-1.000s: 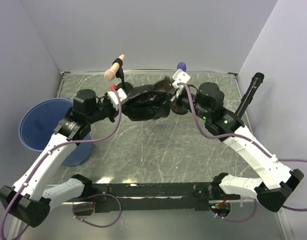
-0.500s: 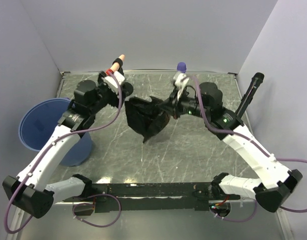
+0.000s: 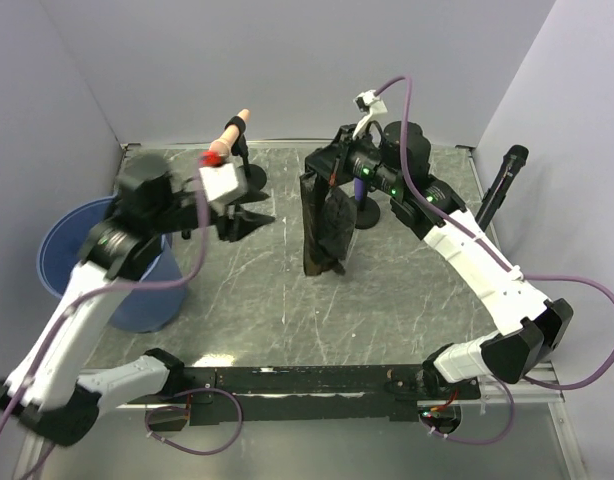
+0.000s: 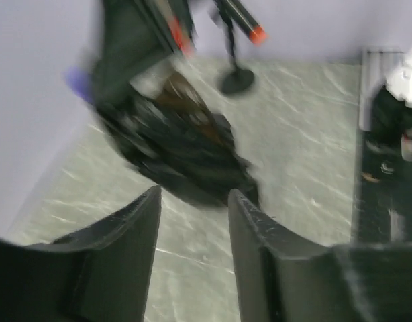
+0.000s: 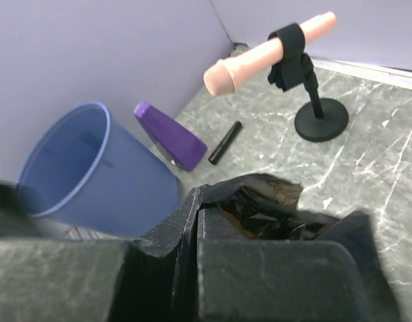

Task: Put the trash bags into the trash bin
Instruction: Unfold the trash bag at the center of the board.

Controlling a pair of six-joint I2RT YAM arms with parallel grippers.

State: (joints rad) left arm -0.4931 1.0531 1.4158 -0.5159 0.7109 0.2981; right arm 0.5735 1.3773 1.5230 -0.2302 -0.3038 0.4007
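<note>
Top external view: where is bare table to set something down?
Bare: the table in front, between the hanging trash bag and the arm bases. Crowded: back edge around the pink-tipped stand; left side by the trash bin.

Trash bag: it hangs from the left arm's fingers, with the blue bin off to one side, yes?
No. The trash bag hangs from the right arm's fingers, as the top external view shows. The left arm's fingers stand open with nothing between them. The blue bin is off to one side.
</note>
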